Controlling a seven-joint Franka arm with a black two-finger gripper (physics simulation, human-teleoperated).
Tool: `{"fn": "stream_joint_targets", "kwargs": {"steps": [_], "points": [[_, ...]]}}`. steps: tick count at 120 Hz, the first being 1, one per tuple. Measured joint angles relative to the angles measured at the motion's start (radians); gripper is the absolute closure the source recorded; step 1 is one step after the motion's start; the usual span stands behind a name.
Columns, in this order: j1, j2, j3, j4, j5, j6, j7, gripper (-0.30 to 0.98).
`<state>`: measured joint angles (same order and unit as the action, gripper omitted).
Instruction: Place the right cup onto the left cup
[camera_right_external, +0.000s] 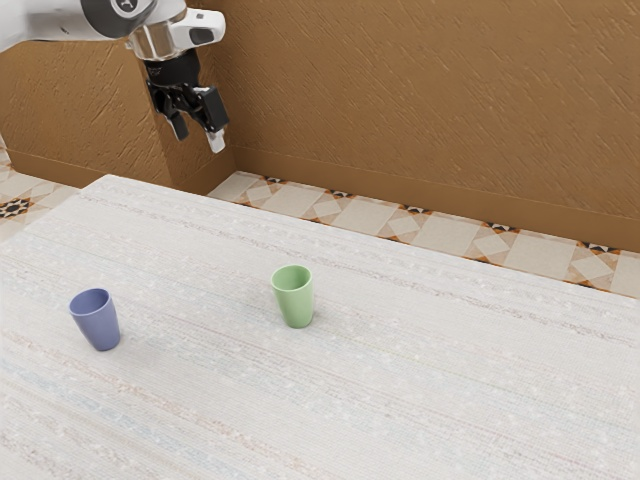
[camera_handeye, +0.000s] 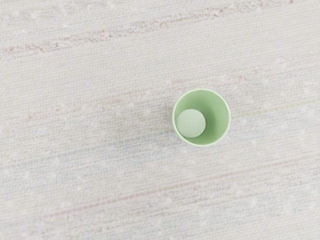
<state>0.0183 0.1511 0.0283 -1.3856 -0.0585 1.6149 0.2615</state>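
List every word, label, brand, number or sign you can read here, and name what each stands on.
Readable text: none.
Arm's round joint cap: a small pale mark, cut by the picture's edge and too small to read.
Green cup: no lettering on the sides that show.
Blue cup: no lettering on the side that shows.

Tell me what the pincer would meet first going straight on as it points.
Most likely the pale, striped, woven tabletop, beside the green tapered cup; the pincer points down, but depth is unclear, so clipping the cup can't be ruled out.
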Motion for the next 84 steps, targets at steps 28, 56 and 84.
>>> {"fn": "stream_joint_targets", "kwargs": {"steps": [28, 56, 84], "points": [[0.0, 0.002, -0.001, 0.0, 0.0, -0.004, -0.009, 0.0], [-0.009, 0.086, -0.042, -0.026, -0.009, 0.035, -0.021, 0.0], [-0.017, 0.229, -0.042, -0.054, -0.01, 0.155, -0.033, 0.0]]}}
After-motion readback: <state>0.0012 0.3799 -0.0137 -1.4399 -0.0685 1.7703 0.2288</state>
